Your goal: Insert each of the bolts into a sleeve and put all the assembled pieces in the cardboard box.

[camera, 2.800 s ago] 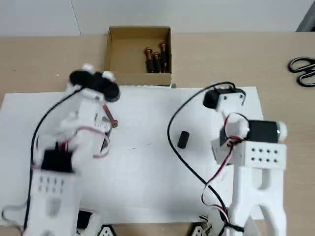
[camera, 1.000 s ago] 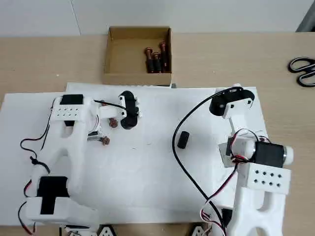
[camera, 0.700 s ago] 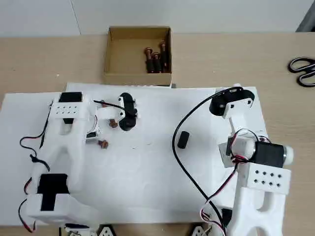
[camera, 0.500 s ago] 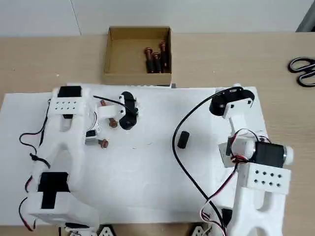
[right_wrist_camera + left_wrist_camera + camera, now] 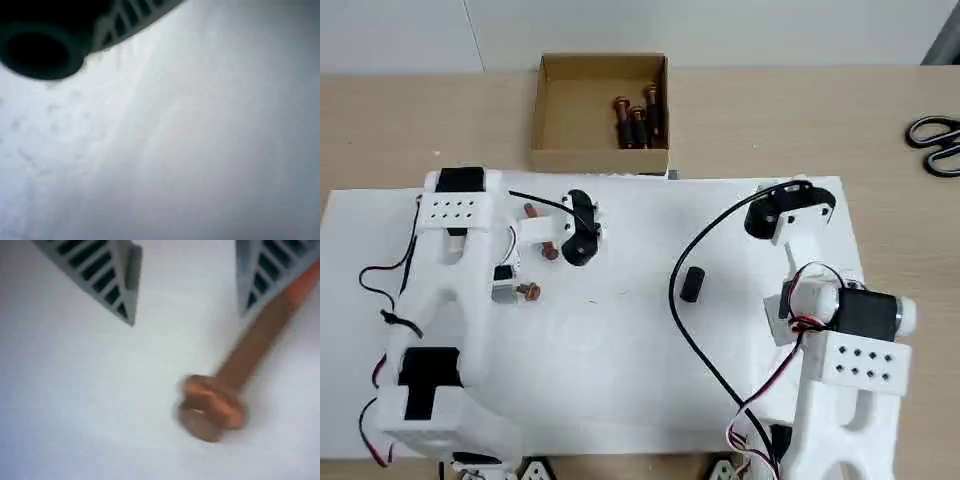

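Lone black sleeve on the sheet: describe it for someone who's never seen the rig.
Find the white sheet in front of the cardboard box. Near its middle, closer to the right arm, the black sleeve lies beside a looping black cable. It is the one short dark cylinder lying alone; the copper bolts sit by the left arm.

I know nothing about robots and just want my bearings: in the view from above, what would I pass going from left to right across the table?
Left arm → black sleeve → right arm → scissors.
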Action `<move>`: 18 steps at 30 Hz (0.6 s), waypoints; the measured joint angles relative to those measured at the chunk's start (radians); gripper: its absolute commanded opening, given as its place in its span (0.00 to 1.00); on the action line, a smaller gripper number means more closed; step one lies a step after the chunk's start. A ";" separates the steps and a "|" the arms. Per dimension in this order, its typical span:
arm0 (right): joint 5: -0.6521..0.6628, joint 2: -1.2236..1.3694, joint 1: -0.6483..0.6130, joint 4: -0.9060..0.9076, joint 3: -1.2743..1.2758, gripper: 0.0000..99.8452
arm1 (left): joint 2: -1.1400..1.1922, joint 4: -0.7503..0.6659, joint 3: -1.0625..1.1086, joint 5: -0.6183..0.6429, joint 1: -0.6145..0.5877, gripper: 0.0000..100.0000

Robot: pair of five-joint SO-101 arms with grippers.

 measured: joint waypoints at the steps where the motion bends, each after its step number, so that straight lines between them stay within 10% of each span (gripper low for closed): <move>1: 0.000 0.000 -0.002 0.000 0.000 0.00 | 0.014 -0.021 0.000 0.000 0.000 0.13; 18: 0.000 0.000 -0.002 0.000 0.000 0.00 | 0.192 -0.120 0.000 0.000 0.000 0.07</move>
